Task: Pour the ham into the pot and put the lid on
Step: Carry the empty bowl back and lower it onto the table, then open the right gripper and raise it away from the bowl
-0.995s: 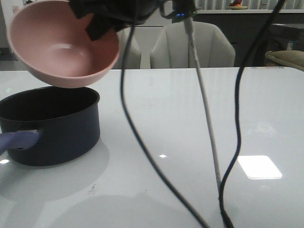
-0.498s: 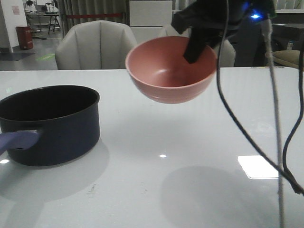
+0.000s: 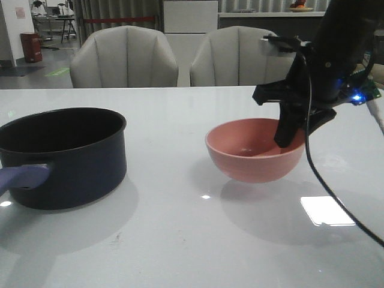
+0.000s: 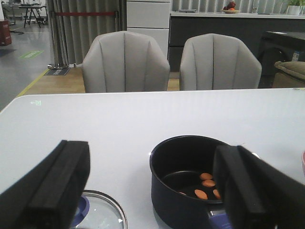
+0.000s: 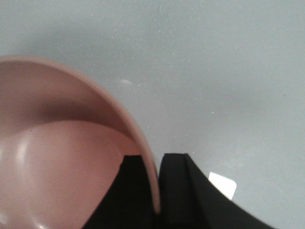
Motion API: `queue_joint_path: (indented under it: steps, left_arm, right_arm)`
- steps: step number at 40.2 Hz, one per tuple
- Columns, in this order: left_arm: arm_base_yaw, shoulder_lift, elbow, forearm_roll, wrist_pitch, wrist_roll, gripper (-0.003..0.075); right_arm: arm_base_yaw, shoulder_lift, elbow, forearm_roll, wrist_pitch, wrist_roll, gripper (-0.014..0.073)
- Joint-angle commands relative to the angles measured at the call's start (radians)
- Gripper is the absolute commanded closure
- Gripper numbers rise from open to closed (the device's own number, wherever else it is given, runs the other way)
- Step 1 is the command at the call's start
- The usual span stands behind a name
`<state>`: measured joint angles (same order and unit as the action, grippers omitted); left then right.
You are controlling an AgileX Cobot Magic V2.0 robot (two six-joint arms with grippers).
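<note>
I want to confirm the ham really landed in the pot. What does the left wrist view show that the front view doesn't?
Only the left wrist view looks down into the pot: orange ham slices lie on its bottom. It also shows the glass lid on the table beside the pot, and the left gripper wide open, holding nothing.

Only the front view shows the right gripper clamped on the rim of the pink bowl, which looks empty.

Both show the pot uncovered on the white table, with two grey chairs behind.
</note>
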<state>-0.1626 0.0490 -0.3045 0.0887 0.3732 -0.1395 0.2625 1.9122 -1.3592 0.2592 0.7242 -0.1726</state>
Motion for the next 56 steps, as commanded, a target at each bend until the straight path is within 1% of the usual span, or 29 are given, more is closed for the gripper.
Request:
queue_joint_path:
  steps: [1,9,12,19,22,25,42,47,56]
  left_arm:
    - [-0.008,0.010,-0.027,0.002,-0.079,-0.002,0.0157]
    - [-0.008,0.010,-0.027,0.002,-0.079,-0.002,0.0157]
    - [-0.008,0.010,-0.027,0.002,-0.079,-0.002,0.0157]
    - [-0.008,0.010,-0.027,0.002,-0.079,-0.002,0.0157]
    - [-0.008,0.010,-0.027,0.002,-0.079,-0.002,0.0157]
    - [-0.008,0.010,-0.027,0.002,-0.079,-0.002,0.0157]
    - [-0.008,0.010,-0.027,0.002,-0.083,-0.002,0.0157]
    - [-0.008,0.010,-0.027,0.002,-0.104,-0.002,0.0157]
    - [-0.008,0.010,-0.027,0.002,-0.104,-0.002,0.0157]
  right_arm:
    - [-0.005,-0.031,-0.033,0.042,-0.047,0.003,0.0399]
    - [-0.005,-0.019,-0.033,0.044,-0.067,0.004,0.0202]
    - [-0.005,-0.025,-0.033,0.043,-0.076,0.003,0.0171]
    - [-0.005,-0.087,-0.031,0.040,-0.050,-0.067,0.0170]
    - [-0.005,-0.144,-0.015,0.040,-0.040,-0.096,0.0170]
    - [-0.005,-0.224,0.030,0.040,-0.060,-0.105,0.0170]
    - [0.007,-0.733,0.451,0.040,-0.410,-0.113,0.0170]
    - [0.007,-0.874,0.567,0.040,-0.489,-0.113,0.0170]
    - [0.007,-1.153,0.789,0.040,-0.613,-0.113,0.0170]
